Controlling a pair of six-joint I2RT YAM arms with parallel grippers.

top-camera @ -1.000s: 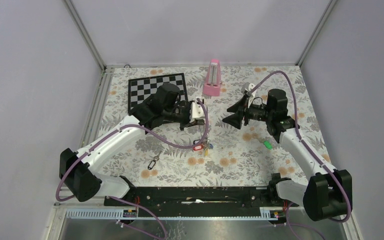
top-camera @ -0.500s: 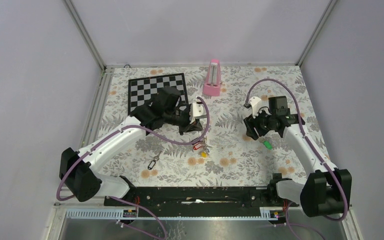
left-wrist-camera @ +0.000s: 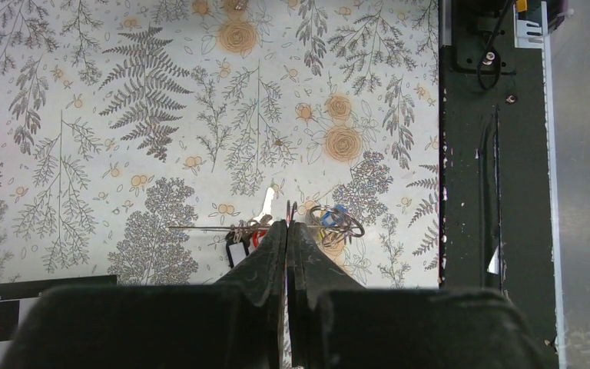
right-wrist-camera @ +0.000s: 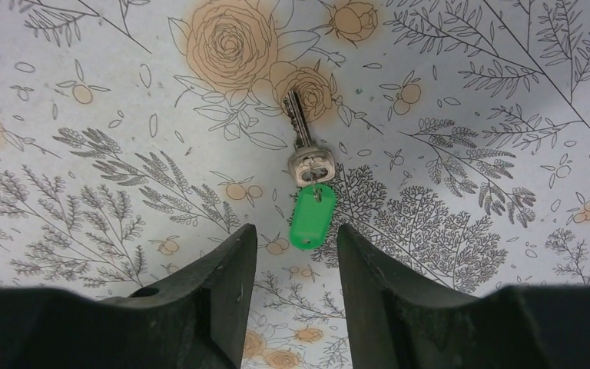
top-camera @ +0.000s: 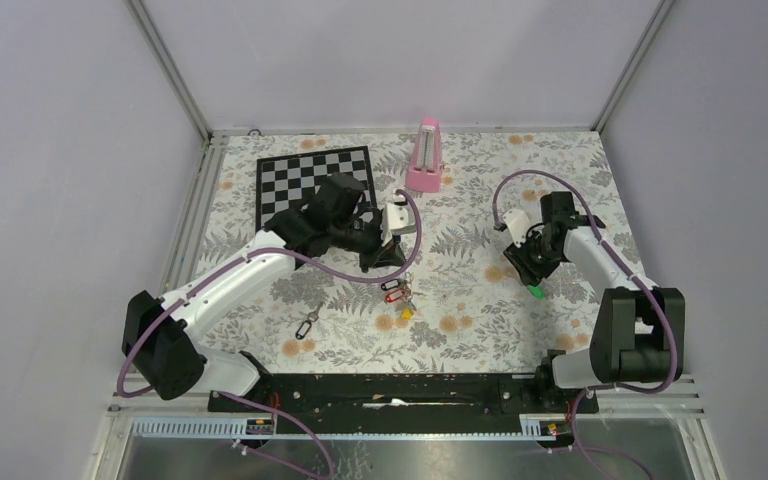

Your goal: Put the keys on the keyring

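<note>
1. The right gripper (right-wrist-camera: 288, 257) has swung down from mid-air, its jaws parted, narrowing and empty.
2. Just ahead of its tips lies the green-tagged key (right-wrist-camera: 305, 165) on the worktop (right-wrist-camera: 469, 115); pickup looks next.
3. The left gripper (left-wrist-camera: 286, 234) stays clenched on the keyring (left-wrist-camera: 200, 227), with the threaded keys (top-camera: 395, 292) dangling beneath.

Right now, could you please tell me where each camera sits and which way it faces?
Top external: above and behind the robot, looking down on the table; left arm and right arm show.
Left wrist: on the left arm, looking down past the shut left pincer at the keyring and tagged keys.
Right wrist: on the right arm, looking down at the green-tagged key ahead of the open right pincer.
Shared: top external and right wrist both show that key.
</note>
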